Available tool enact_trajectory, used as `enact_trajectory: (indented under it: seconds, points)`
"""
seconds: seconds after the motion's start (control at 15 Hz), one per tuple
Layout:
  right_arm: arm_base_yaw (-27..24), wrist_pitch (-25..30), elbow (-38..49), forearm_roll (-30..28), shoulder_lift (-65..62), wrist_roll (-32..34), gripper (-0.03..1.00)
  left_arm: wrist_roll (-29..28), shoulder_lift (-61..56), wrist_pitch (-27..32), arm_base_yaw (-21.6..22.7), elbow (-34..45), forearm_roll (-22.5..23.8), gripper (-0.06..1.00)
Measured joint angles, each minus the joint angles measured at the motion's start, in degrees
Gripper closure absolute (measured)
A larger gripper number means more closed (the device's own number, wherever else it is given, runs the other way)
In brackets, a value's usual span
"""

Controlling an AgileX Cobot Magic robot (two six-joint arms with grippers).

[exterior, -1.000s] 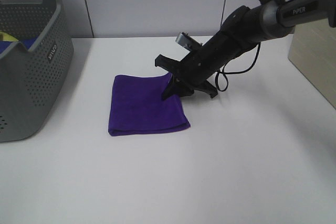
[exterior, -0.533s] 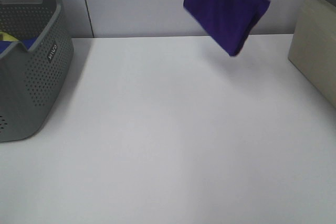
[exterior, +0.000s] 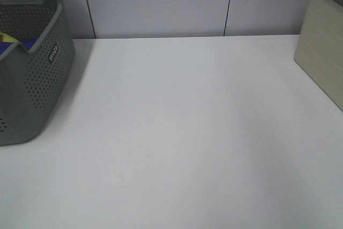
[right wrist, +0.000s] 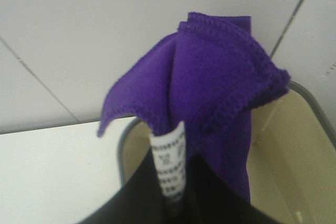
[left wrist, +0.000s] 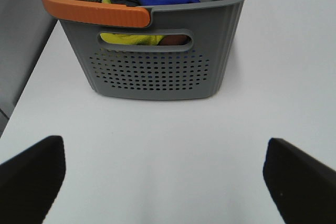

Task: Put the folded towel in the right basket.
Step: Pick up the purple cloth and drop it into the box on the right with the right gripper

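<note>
Folded towel (right wrist: 215, 77), purple, bunched, white label (right wrist: 169, 166) showing, clamped in right gripper (right wrist: 176, 203); right basket (right wrist: 294, 150), beige, open, just beyond gripper.

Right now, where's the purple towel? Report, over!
Right gripper shut on purple towel, beige basket open just beyond. Left gripper open, empty, facing grey basket. Nothing seen blocking. Over.

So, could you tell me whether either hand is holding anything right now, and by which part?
The right hand pinches the purple towel at the edge by its care label; the left hand is open and empty.
</note>
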Motion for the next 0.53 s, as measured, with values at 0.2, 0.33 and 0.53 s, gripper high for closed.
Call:
enact_trajectory:
  seconds: [0.2,0.33,0.53]
  points:
    - [-4.0,0.3,0.8,-0.5,1.8,-0.5,0.92,0.0,0.0,0.0,0.0,0.0,0.0,-0.05]
    - [-4.0,0.3,3.0,-1.7,3.7,-2.4,0.92,0.0,0.0,0.0,0.0,0.0,0.0,-0.05]
    - [-4.0,0.4,6.9,-5.2,7.4,-4.1,0.92,0.0,0.0,0.0,0.0,0.0,0.0,-0.05]
